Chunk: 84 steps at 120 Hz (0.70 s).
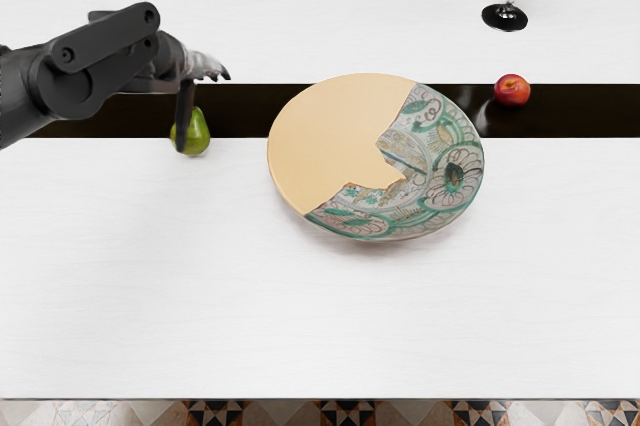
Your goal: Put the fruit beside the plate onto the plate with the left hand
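A green pear stands on the white table just left of the big plate, at the edge of the dark gap. The plate is shallow, half plain tan and half painted with green patterns, and nothing lies on it. My left hand comes in from the left on a dark arm and hovers right over the pear. Its thumb hangs down across the pear's front, its other fingers stick out to the right above the fruit, and it stands open. The right arm is out of view.
A red peach lies in the dark gap to the right of the plate. A wine glass stands at the far right on the back table. A wide stretch of white table runs in front of the plate.
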Each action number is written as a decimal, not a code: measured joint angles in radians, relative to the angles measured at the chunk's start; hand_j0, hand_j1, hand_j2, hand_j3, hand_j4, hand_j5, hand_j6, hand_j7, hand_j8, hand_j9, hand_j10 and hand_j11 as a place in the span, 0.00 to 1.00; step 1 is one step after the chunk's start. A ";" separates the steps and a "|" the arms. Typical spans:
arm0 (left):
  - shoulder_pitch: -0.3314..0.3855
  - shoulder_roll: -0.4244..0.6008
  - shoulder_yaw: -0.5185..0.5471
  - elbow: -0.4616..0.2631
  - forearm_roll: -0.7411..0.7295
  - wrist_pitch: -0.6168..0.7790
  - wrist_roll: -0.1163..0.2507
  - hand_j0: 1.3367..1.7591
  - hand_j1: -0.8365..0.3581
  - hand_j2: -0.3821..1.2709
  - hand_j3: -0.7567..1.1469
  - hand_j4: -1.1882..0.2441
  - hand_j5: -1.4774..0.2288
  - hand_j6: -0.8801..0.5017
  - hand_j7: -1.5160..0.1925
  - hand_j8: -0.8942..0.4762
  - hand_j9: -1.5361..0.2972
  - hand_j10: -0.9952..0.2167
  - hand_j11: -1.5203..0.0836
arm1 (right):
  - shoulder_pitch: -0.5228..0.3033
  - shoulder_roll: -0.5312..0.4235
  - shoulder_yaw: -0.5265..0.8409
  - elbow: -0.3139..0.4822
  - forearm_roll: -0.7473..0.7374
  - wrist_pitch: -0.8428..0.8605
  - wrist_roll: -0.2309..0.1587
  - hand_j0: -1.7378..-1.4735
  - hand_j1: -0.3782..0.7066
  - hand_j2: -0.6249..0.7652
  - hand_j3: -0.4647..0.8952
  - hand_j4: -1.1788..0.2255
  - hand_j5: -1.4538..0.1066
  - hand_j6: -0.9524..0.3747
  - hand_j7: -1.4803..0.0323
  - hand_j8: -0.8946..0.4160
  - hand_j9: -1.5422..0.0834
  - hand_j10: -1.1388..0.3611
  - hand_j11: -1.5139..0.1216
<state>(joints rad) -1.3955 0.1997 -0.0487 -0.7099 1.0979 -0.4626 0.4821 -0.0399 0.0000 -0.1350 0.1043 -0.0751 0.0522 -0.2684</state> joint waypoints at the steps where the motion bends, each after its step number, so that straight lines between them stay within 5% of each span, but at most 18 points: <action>1: 0.002 0.000 0.002 0.000 0.000 0.004 0.000 0.76 0.92 0.24 0.40 0.78 0.81 0.59 0.83 0.60 0.79 0.76 0.89 | 0.000 0.000 0.000 0.000 0.000 0.000 0.000 0.30 0.03 0.45 0.34 0.84 0.93 0.72 0.98 0.68 0.95 0.76 0.93; 47: 0.034 0.005 0.048 0.002 0.000 0.151 -0.005 0.76 0.86 0.25 0.40 0.74 0.77 0.54 0.79 0.56 0.75 0.71 0.84 | -0.001 0.000 0.000 0.000 0.000 0.000 0.000 0.30 0.03 0.45 0.34 0.84 0.93 0.72 0.98 0.68 0.95 0.76 0.93; 84: -0.003 -0.028 0.053 0.073 -0.001 0.040 -0.097 0.76 0.85 0.25 0.40 0.73 0.76 0.53 0.78 0.55 0.74 0.70 0.83 | -0.003 0.000 0.000 0.000 0.000 0.000 0.000 0.30 0.03 0.45 0.34 0.84 0.93 0.72 0.98 0.68 0.95 0.76 0.93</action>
<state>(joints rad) -1.3988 0.1718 0.0043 -0.6364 1.0967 -0.4224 0.3848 -0.0433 0.0000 -0.1349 0.1043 -0.0752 0.0522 -0.2684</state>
